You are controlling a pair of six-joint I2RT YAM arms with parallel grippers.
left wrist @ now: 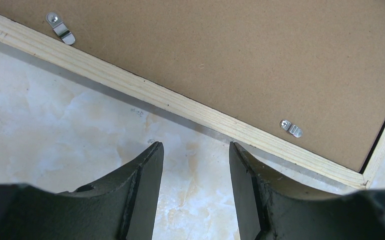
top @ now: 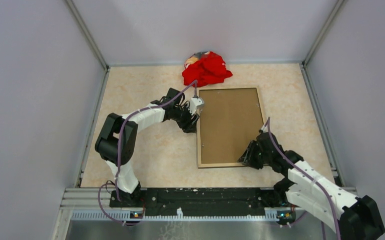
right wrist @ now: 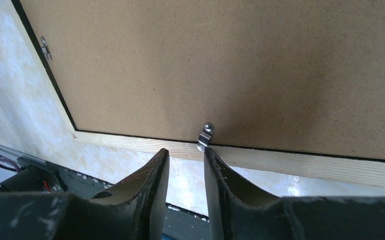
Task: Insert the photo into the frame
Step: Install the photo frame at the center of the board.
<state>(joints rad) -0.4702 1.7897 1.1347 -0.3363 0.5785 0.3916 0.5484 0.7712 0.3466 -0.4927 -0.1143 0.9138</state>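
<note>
The frame (top: 199, 137) lies back-up on the table, its pale wood rim around a brown hardboard backing sheet (top: 229, 125). The photo is hidden. My left gripper (top: 196, 116) is open and empty beside the frame's left rim, over bare table; in the left wrist view (left wrist: 195, 146) the rim (left wrist: 180, 102) runs just beyond the fingertips. My right gripper (top: 245, 159) is at the frame's near rim, its jaws a little apart and empty. In the right wrist view (right wrist: 186, 151) a metal turn clip (right wrist: 205, 136) sits just past its right fingertip, on the rim (right wrist: 305, 162).
A crumpled red cloth (top: 208, 69) lies at the back of the table, just beyond the frame's far-left corner. Two more metal clips (left wrist: 60, 27) (left wrist: 291, 128) sit along the frame's left rim. Grey walls enclose the table on three sides.
</note>
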